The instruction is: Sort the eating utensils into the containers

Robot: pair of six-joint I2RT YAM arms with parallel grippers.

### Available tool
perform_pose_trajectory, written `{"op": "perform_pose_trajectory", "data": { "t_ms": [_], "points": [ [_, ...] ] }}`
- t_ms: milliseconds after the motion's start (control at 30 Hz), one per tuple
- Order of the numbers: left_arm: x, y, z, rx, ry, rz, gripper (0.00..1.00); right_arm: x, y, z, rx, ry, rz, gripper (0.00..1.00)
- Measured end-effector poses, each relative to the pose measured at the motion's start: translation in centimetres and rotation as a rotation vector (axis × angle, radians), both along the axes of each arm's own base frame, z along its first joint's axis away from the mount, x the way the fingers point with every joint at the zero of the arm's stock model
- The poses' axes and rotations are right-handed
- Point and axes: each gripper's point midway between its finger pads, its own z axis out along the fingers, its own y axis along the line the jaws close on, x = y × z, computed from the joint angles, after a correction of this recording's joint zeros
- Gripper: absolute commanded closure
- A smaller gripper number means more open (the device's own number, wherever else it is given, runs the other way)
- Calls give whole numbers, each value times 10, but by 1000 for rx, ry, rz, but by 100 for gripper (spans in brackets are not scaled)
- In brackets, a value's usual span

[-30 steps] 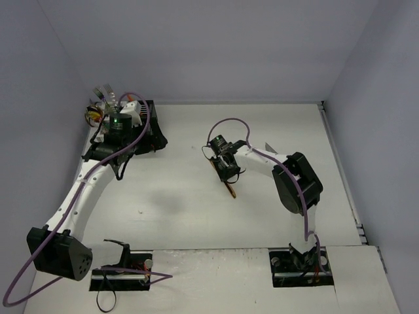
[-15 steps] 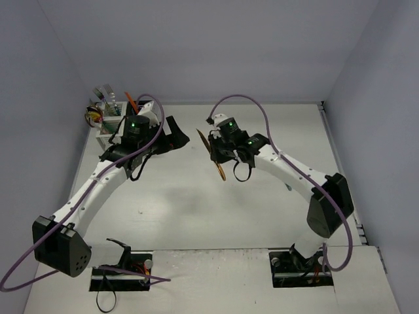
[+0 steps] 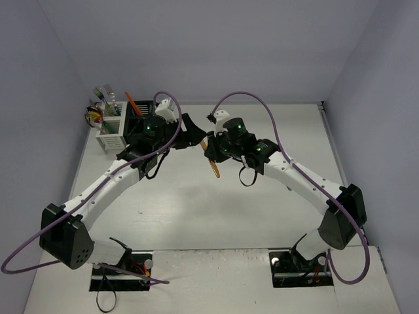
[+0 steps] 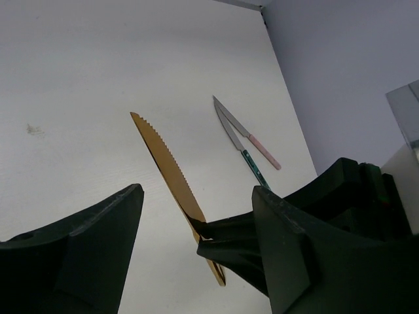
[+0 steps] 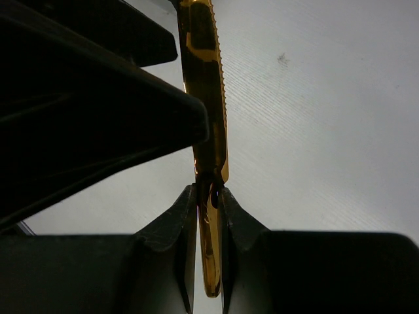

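My right gripper is shut on a gold serrated knife and holds it above the table, blade pointing toward the far side. My left gripper is open, with its jaws wide on either side of the knife and not touching it. A white caddy with silver and coloured utensils stands at the far left. A black caddy beside it holds an orange-red utensil and is partly hidden by my left arm.
A pink-handled knife and a teal-patterned knife lie crossed on the table beyond the gold knife. Grey walls close the table on the left, back and right. Purple cables loop over both arms.
The left arm has swung right, away from the caddies, to the gold knife. The right arm has carried the knife up and left to meet it.
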Motion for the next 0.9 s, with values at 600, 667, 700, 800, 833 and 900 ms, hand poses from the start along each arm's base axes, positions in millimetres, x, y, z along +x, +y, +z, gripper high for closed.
{"op": "perform_pose_trajectory", "data": {
  "t_ms": [600, 667, 700, 800, 833, 900],
  "points": [
    [4, -22, -9, -2, 1, -36, 100, 2, 5, 20, 75, -67, 7, 100],
    [5, -23, -8, 0, -9, -37, 100, 2, 5, 21, 79, -72, 7, 90],
    [6, -23, -7, 2, -15, -39, 100, 3, 5, 22, 80, -74, 7, 80],
    [7, -22, -5, 13, -36, -43, 100, 4, 6, 23, 83, -80, 7, 55],
    [7, -21, -5, 22, -46, -43, 100, 4, 6, 24, 84, -82, 7, 46],
    [9, -17, -5, 45, -65, -37, 100, 4, 6, 25, 86, -86, 5, 32]
  ]
}}
